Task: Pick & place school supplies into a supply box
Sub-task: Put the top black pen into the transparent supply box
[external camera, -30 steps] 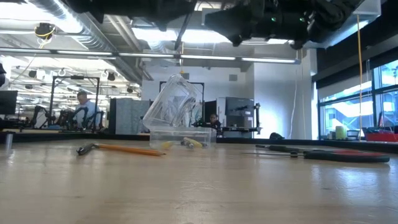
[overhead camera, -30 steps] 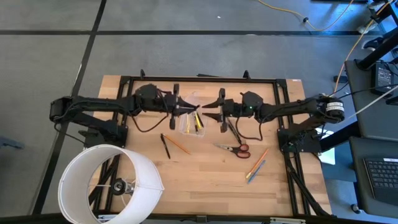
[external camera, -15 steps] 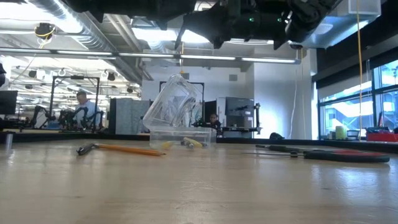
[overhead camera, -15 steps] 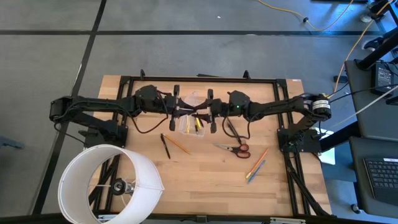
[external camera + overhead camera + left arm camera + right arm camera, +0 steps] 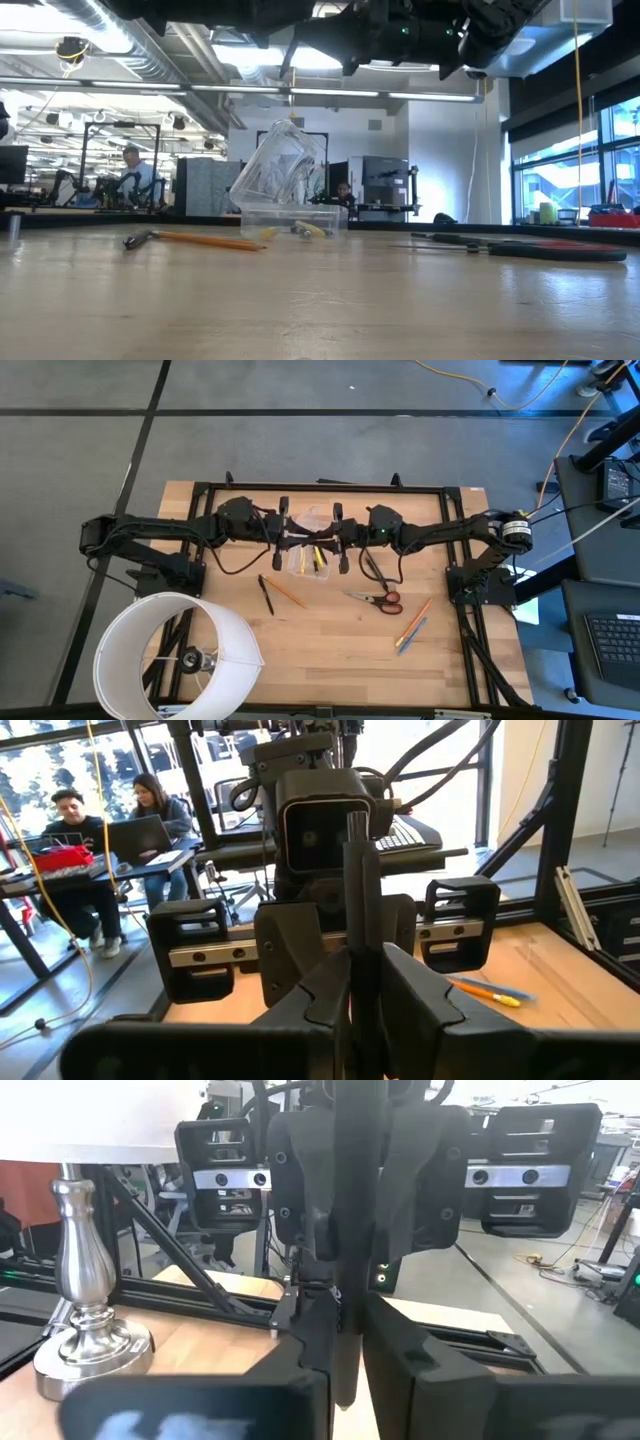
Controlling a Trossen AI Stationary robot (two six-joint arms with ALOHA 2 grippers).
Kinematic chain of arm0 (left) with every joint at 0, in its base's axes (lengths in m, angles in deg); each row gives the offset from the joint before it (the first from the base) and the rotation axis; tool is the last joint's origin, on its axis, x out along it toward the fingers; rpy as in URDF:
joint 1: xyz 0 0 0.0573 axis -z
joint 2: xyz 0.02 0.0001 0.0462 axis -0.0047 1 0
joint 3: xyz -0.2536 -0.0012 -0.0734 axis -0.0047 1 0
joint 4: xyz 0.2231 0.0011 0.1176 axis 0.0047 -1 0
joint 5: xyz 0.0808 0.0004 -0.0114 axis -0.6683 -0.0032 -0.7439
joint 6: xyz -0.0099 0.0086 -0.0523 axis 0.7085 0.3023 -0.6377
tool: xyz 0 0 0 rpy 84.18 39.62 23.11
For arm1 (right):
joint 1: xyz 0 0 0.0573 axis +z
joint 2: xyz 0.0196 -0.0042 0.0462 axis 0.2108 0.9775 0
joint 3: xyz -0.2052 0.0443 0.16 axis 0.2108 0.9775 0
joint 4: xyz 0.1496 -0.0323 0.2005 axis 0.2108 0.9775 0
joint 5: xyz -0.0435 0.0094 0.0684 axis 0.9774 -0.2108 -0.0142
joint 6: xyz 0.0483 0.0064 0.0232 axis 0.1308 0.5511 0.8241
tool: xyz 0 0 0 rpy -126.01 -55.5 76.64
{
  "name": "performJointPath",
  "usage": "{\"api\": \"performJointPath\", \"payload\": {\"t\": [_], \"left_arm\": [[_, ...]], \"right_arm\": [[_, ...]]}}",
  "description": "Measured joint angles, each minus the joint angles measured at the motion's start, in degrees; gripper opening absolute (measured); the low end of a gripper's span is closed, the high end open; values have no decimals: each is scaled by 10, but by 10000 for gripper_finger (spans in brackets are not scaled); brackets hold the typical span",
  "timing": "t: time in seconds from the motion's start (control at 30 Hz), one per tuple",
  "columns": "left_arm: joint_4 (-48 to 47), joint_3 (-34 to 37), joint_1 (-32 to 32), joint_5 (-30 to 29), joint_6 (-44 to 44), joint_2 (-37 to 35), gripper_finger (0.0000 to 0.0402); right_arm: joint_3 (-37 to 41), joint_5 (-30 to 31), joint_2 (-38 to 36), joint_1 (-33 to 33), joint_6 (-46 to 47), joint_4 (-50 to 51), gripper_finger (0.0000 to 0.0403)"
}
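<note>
Above the clear supply box (image 5: pixel 308 552), toward the far middle of the table (image 5: pixel 330 650), both arms are meeting nose to nose. The left gripper (image 5: pixel 296 537) and the right gripper (image 5: pixel 330 539) are each hanging over the box with fingers pressed together, and a thin black pen (image 5: pixel 313 540) appears to be bridging them, though which gripper is really gripping it I cannot tell. The box is sitting on the wood with its lid (image 5: pixel 280 165) tipped up, and yellow pencils (image 5: pixel 319 556) are already lying inside.

Other supplies are waiting outside: a black pen (image 5: pixel 266 595) and an orange pencil (image 5: pixel 289 592) just left of centre, red-handled scissors (image 5: pixel 377 598) to the right, another dark pen (image 5: pixel 374 568) near the right arm, and an orange and a blue pencil (image 5: pixel 412 626) farther right. The white lamp shade (image 5: pixel 175 655) is standing at the near left.

This looks like a handover or a drop into the box. The next move probably calls for one gripper letting go while the other is lowering the pen lengthwise into the box.
</note>
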Motion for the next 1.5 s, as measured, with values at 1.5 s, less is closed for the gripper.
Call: {"api": "performJointPath", "payload": {"t": [1.5], "left_arm": [[-423,0,-5,-311,-83,-58,56]], "right_arm": [[1,116,-75,-38,296,444,43]]}}
